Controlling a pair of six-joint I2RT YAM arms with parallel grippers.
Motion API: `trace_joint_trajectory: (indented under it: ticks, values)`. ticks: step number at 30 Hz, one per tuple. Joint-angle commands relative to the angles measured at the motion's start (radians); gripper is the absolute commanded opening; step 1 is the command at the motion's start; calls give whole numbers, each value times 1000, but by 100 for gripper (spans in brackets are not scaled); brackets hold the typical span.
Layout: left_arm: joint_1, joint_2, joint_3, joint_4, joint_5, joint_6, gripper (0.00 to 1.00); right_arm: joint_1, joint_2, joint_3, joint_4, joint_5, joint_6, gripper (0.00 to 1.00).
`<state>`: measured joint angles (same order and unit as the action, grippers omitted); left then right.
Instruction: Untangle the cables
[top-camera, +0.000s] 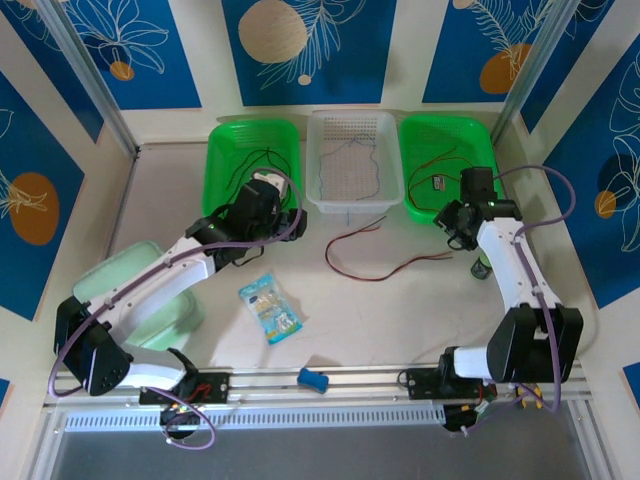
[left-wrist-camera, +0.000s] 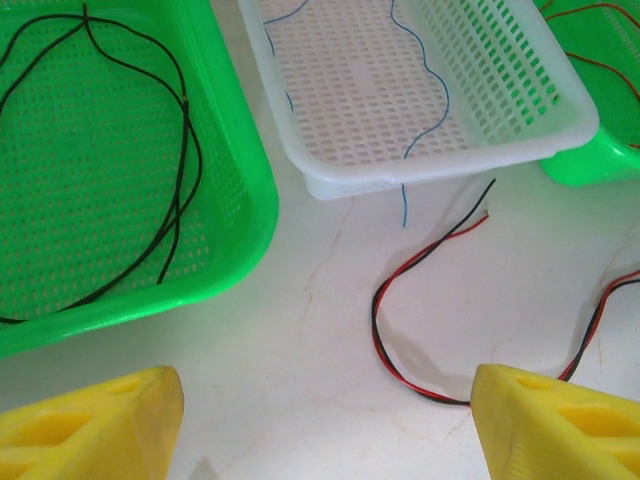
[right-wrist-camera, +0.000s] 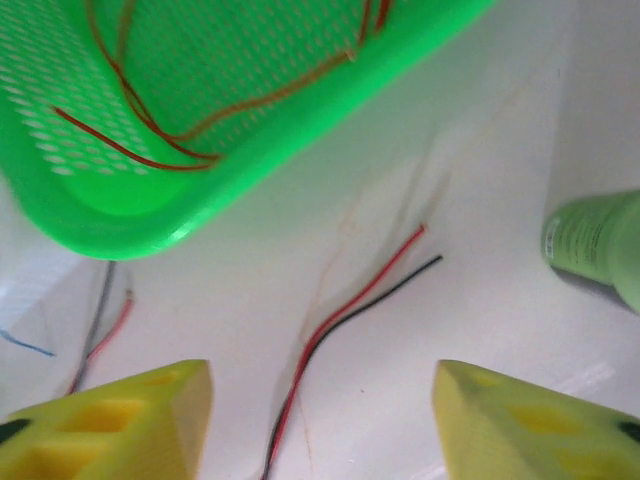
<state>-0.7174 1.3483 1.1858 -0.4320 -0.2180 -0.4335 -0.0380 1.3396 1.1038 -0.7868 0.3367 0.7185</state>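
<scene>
My right end effector (right-wrist-camera: 322, 410), open and empty, straddles the red-and-black cable (right-wrist-camera: 345, 312) on the surface (right-wrist-camera: 480, 300) beside the green basket (right-wrist-camera: 120, 225); I judge it best to descend straight, centre both strands and pinch near the free ends, while my left end effector (left-wrist-camera: 325, 425) hangs wide.

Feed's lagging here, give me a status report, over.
Left gripper open, empty. Right gripper open, straddling red-black cable end on table. Green bottle close beside it.

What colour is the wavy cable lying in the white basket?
Blue. The cable shows best in the left wrist view.
</scene>
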Motion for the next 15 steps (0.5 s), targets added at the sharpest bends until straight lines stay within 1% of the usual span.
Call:
trace_joint_trajectory:
  ticks: [1, 3, 4, 6, 9, 15]
  values:
    - [-18, -19, -13, 21, 4, -18, 76, 6, 26, -62, 34, 4, 56, 52]
    - [-23, -24, -28, 25, 1, -24, 76, 6, 45, -92, 61, 15, 59, 47]
    - [-25, -29, -36, 29, 1, -29, 76, 4, 58, -105, 72, 20, 58, 43]
    - [-29, -34, -49, 32, -1, -36, 76, 0, 85, -122, 92, 28, 55, 38]
    - [-31, -38, -60, 32, 3, -42, 76, -27, 131, -140, 117, 25, 76, 30]
    - [-36, -38, -62, 34, -1, -43, 76, -56, 205, -129, 136, 51, 85, 28]
